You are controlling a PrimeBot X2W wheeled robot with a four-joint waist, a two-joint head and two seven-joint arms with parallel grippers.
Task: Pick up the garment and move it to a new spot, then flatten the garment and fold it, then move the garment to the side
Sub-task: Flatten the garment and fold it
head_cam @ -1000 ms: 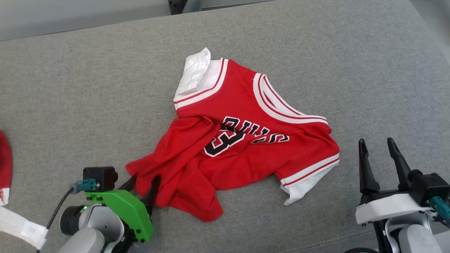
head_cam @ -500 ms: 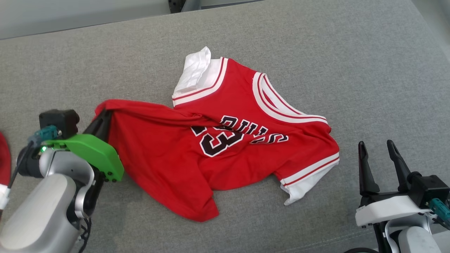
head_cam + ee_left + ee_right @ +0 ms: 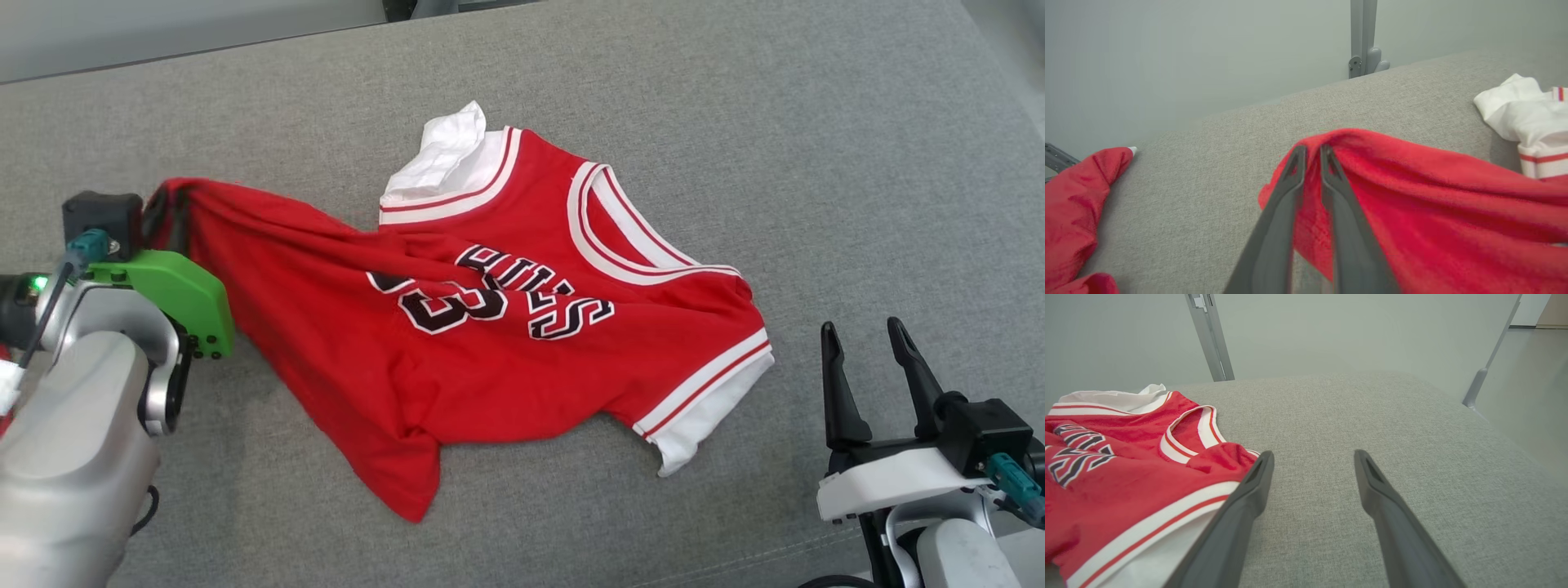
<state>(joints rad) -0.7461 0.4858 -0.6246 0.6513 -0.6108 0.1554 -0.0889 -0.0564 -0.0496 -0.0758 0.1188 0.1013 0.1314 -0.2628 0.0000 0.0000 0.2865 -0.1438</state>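
– So, where does the red jersey (image 3: 490, 343) lie?
– Across the middle of the grey cushion (image 3: 735, 122), with the lettered side up. The black lettering and number read upright but tilted in the head view. The neckline points toward the far right, and the hem runs off to the left.
– Is it flat?
– Not fully. One hem corner is raised off the cushion at the left, and folds run from there toward the lettering. A white sleeve (image 3: 445, 151) bunches at the far edge.
– What holds that corner up?
– The left gripper (image 3: 167, 214). In the left wrist view its fingers are pressed close together, with the red cloth pinched between them.
– And the right gripper (image 3: 861, 331)?
– Its fingers stand spread with nothing between them, at the lower right. It is near the jersey's other white-banded sleeve, and the head view shows it apart from the cloth.
– Anything else around?
– A second red cloth (image 3: 1073, 204) lies well apart, at the cushion's left edge. A metal post (image 3: 1363, 36) stands behind the cushion against a pale wall.
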